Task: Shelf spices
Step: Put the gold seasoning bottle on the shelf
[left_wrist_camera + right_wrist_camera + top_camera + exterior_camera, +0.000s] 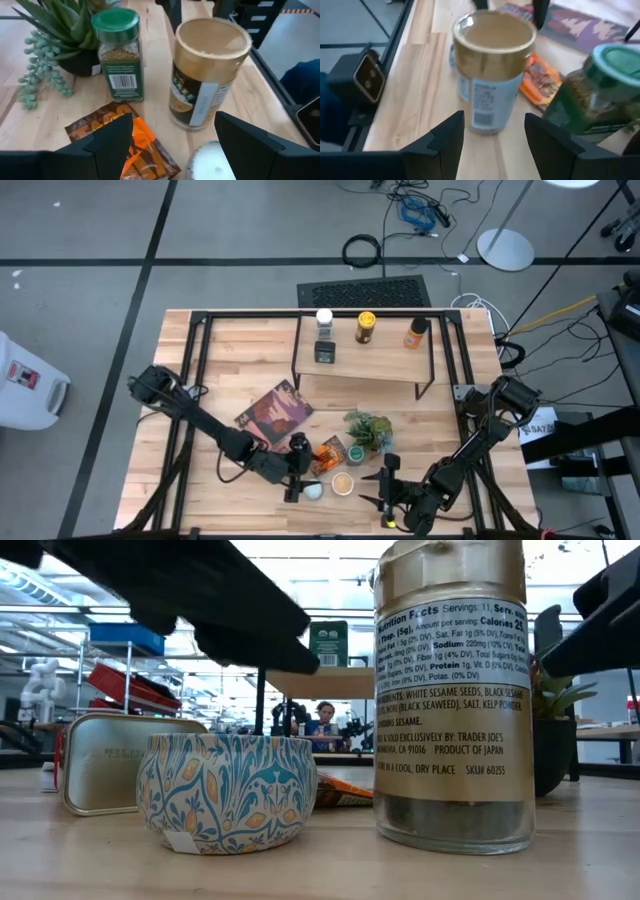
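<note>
Several spices stand on the table's near middle: a gold-lidded tan jar (343, 483) (490, 70), a green-lidded jar (357, 453) (118, 52), a patterned white-topped tin (314, 491) (225, 790) and a flat orange packet (325, 455) (125, 145). Four more stand on the shelf (365, 365) at the far middle. My left gripper (298, 483) (175, 150) is open beside the white tin, pointing toward the tan jar. My right gripper (383, 490) (495, 142) is open on the tan jar's right, facing it without touching.
A potted plant (368, 428) stands just beyond the green-lidded jar. A maroon picture book (275, 412) lies left of it. A flat gold tin (110, 755) shows on its side in the low view. Black frame rails run along the table's edges (190, 380).
</note>
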Robot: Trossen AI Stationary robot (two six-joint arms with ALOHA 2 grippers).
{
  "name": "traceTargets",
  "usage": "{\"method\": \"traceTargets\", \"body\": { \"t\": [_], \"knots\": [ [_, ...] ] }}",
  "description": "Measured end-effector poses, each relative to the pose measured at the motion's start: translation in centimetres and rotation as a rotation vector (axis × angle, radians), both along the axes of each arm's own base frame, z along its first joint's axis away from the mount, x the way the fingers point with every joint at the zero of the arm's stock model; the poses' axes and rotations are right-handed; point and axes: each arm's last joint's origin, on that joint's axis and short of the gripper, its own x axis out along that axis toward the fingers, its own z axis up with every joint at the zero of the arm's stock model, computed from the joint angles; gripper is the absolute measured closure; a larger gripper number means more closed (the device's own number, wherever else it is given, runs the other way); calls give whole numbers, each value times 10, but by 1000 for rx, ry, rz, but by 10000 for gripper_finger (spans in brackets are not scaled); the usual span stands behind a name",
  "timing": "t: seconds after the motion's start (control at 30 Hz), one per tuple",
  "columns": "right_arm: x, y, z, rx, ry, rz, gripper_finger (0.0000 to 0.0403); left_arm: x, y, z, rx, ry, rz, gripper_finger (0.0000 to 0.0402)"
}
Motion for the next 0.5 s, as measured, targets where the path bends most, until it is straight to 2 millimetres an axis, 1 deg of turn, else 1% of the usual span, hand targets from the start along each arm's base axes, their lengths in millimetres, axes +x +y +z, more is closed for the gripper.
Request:
{"method": "traceTargets", "body": {
  "t": [0.23, 0.4, 0.5],
  "knots": [
    [6, 0, 6, -47, -63, -9, 206, 17, 4, -11, -49, -43, -50, 111],
    [12, -3, 9, -51, -86, -11, 206, 28, 0, -8, -19, -64, -74, 111],
    [18, -7, 9, -32, -75, 0, 206, 32, -2, -7, 1, -62, -89, 111]
  ]
}}
